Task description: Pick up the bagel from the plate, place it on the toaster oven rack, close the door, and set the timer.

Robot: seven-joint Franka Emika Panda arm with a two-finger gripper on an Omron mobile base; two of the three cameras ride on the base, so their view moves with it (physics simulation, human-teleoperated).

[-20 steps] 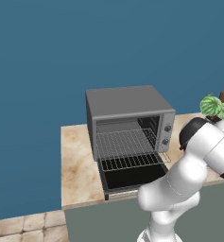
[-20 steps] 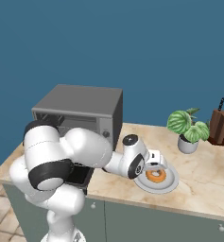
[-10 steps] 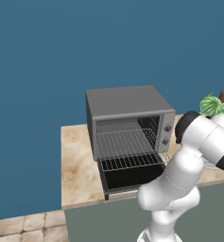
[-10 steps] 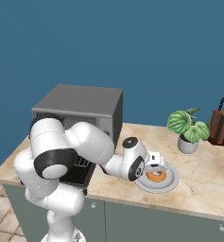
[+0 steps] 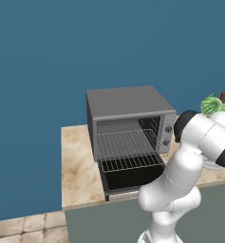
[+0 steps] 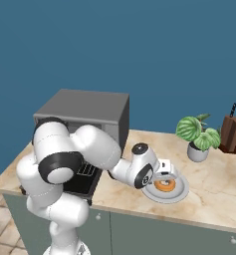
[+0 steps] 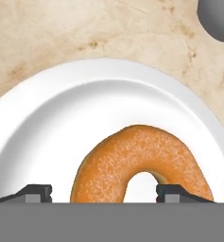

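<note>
The bagel (image 7: 141, 163) lies flat on the plate (image 7: 52, 123), toward the side nearest the hand, ring hole facing up. The gripper (image 7: 104, 193) is poised directly over it. One fingertip (image 7: 35, 193) stands over bare plate outside the ring; the other (image 7: 172, 193) sits over the ring beside the hole. The jaws are parted wide, not yet pressing the bread, so nothing is held. This straddle suggests a pinch across one side of the ring.

In the right base view, the plate (image 6: 181, 191) rests on the marble counter (image 6: 214, 184), just right of the toaster oven (image 6: 89, 112). The oven door (image 5: 133, 178) is folded down. The rack (image 5: 126, 144) is exposed and bare, ready to receive the bagel. A potted plant (image 6: 196, 134) and knife block (image 6: 232, 132) stand farther back, close together.
</note>
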